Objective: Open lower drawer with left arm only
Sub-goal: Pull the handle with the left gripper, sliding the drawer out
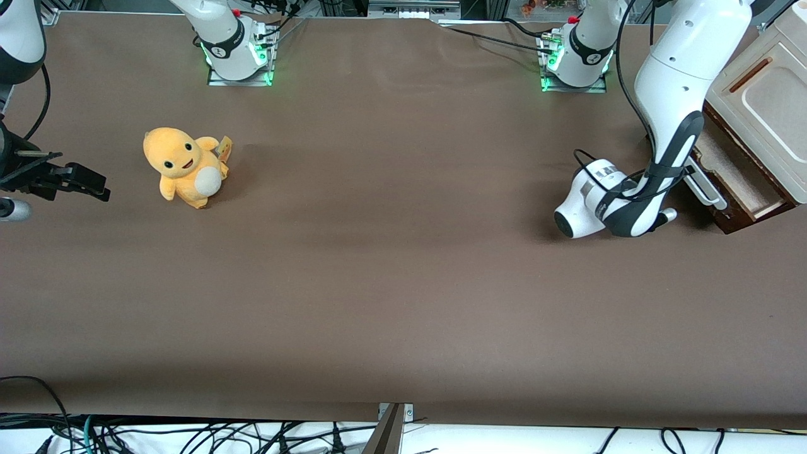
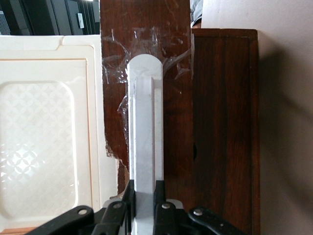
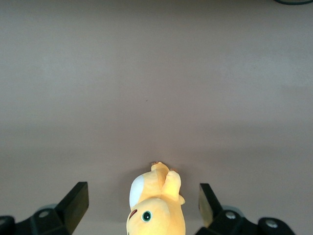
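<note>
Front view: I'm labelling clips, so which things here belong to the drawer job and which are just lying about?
Part of the job:
- lower drawer, already pulled partly out
- its white bar handle
- left arm
- gripper, fingers closed on the handle

Just lying about:
- yellow plush toy, toward the parked arm's end of the table
- cream panel above the drawer

- A wide brown surface (image 1: 391,284) filled nearly the whole front view, matte and evenly lit
- Black cables (image 1: 189,435) lay tangled on a white strip along the edge nearest the front camera
- Metal framing and more cables (image 1: 403,7) showed past the farthest edge
- Dark cabinets (image 2: 49,17) stood in the left wrist view
</note>
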Available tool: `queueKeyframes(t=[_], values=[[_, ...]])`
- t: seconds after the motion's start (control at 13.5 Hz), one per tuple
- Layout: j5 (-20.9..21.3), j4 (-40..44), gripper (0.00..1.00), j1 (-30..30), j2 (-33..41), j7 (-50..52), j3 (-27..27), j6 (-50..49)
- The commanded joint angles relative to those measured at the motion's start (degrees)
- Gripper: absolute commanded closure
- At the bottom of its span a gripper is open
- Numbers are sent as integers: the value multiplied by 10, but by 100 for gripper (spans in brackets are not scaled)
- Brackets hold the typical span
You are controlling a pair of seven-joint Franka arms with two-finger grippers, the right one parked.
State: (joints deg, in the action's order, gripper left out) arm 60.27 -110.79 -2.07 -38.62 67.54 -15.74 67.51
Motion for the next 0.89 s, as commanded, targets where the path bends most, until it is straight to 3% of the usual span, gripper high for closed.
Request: queueKeyframes(t=[0.0,0.59,0.66,0.74,0.81], values=[[-34,28,96,24,-10,-11,-2,-37],[-42,29,93,22,-16,-6,-2,-36],[-42,28,79,22,-15,-7,-2,-37],[-45,28,25,22,-15,-4,-2,-37],[-47,28,0,22,-15,-3,-2,-36]])
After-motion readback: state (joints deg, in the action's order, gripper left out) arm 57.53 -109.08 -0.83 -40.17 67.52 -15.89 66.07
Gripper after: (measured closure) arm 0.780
